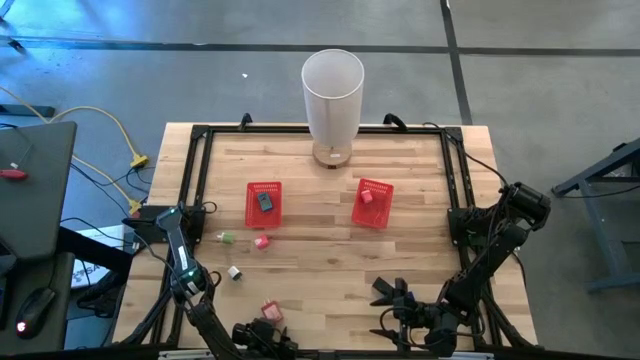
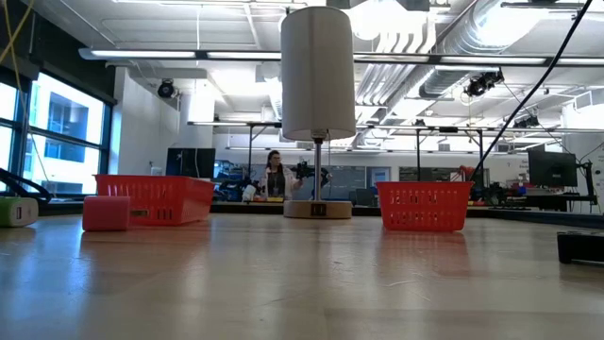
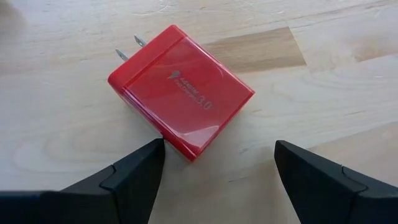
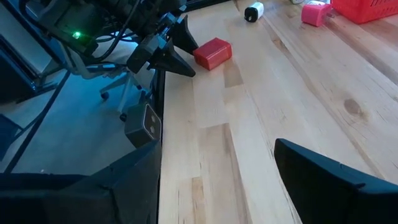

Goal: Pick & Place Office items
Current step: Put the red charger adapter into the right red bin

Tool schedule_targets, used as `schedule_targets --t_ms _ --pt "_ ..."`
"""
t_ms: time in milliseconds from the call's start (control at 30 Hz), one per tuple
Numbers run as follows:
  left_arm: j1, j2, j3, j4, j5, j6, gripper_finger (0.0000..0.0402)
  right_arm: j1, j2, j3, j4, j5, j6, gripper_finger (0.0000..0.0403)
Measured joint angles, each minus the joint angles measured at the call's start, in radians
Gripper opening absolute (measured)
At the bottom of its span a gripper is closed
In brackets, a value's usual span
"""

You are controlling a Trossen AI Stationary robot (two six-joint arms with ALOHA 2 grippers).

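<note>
I have the left gripper (image 3: 217, 168) low at the near edge of the table, fingers spread and holding nothing, with the red charger (image 3: 180, 92) lying flat on the wood just ahead of it. In the left wrist view one fingertip (image 3: 146, 163) sits right at the charger's near corner, maybe touching it, while the other finger stands well clear to the side, so the block is off-centre toward that first finger, not between the two. Its prongs (image 3: 129, 48) point away from the gripper, and its long axis runs skewed to the line between my fingers. I judge I need to shift sideways and turn the wrist before closing, or I will only nudge it. The right gripper (image 1: 395, 305) waits released near the same edge, farther from the charger, so the left arm is the one to use. The red baskets (image 1: 264, 204) sit mid-table, each with an item inside; the pink piece (image 1: 261, 241) and white piece (image 1: 234, 272) lie loose on the near side of the left basket.
</note>
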Motion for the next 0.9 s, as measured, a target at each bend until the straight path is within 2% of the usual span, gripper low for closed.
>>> schedule_targets --t_ms 467,900 --pt "0.0 -0.001 0.0 0.002 0.008 -0.011 0.0297 -0.003 0.0 0.0 0.0 -0.233 0.0 0.0301" --pt "0.0 -0.001 0.0 0.008 0.008 0.019 0.0297 -0.003 0.0 0.0 0.0 -0.255 0.0 0.0301"
